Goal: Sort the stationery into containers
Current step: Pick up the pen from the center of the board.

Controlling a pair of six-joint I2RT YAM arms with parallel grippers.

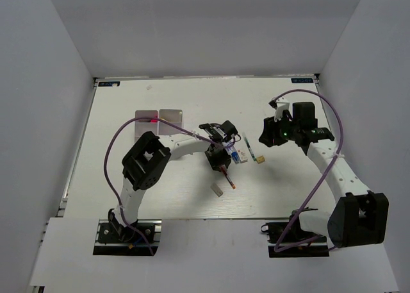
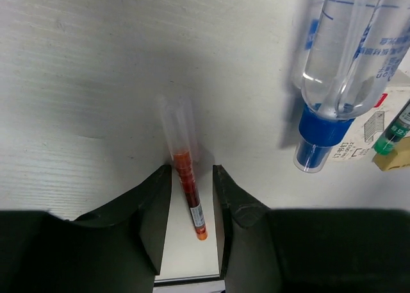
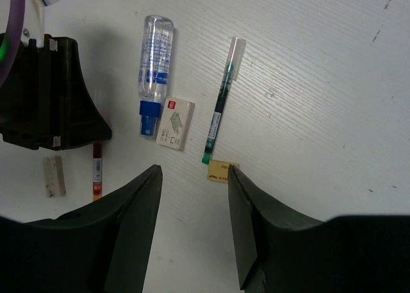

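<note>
Probably a robotics lab: a white table (image 1: 160, 100) boxed in by plain grey panels (image 1: 211, 24) on three sides.

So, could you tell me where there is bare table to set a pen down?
Bare table lies along the far edge, beyond the organizer, and at the near right, between the yellow eraser and the right arm. Mid-table is crowded: tube, green pen, white eraser and red pen lie close together.
</note>
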